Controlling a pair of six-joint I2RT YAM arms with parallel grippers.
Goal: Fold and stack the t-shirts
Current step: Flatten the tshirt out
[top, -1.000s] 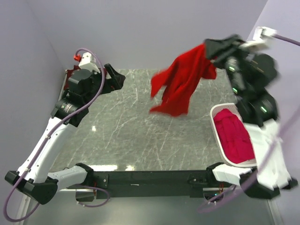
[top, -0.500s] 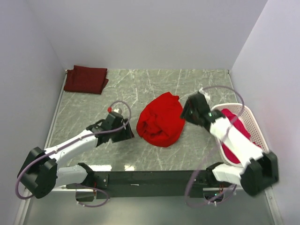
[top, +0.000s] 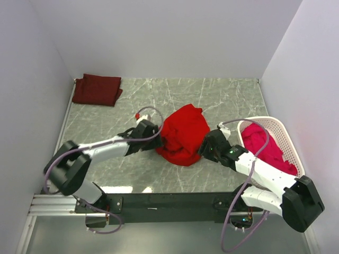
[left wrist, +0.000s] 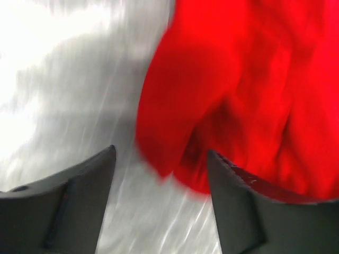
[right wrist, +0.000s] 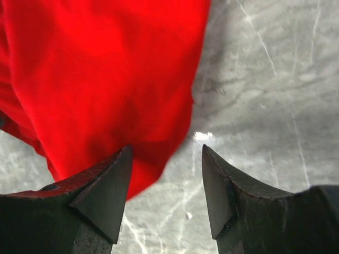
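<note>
Upper left of top view: dark maroon t-shirt [top: 97,89], folded, flat on grey marble table [top: 222,100], tight in the far corner by the wall, well apart from everything else.

Left of centre: left arm stretched low across table, purple cable looped over it. Left gripper [top: 155,136] at left edge of the crumpled pile, closing, jaws still fairly open. In left wrist view, dark fingers [left wrist: 79,185] either side of a hanging fold of red cloth, bare table below; view blurred, so cannot tell if a finger touches cloth, but nothing pinched.

Centre: bright red t-shirt [top: 183,135], bunched in a rounded heap, unfolded, on table between the two grippers.

Right of centre: right gripper [top: 204,147] at lower right edge of the heap, released, jaws apart. In right wrist view, one finger over the red hem, the other over bare marble, gap between showing cloth edge and table.

Far right: white perforated basket [top: 263,119] near the right wall, pinkish-red t-shirt [top: 267,151] crumpled inside. Right forearm crossing over basket's near rim, hiding part of it.
</note>
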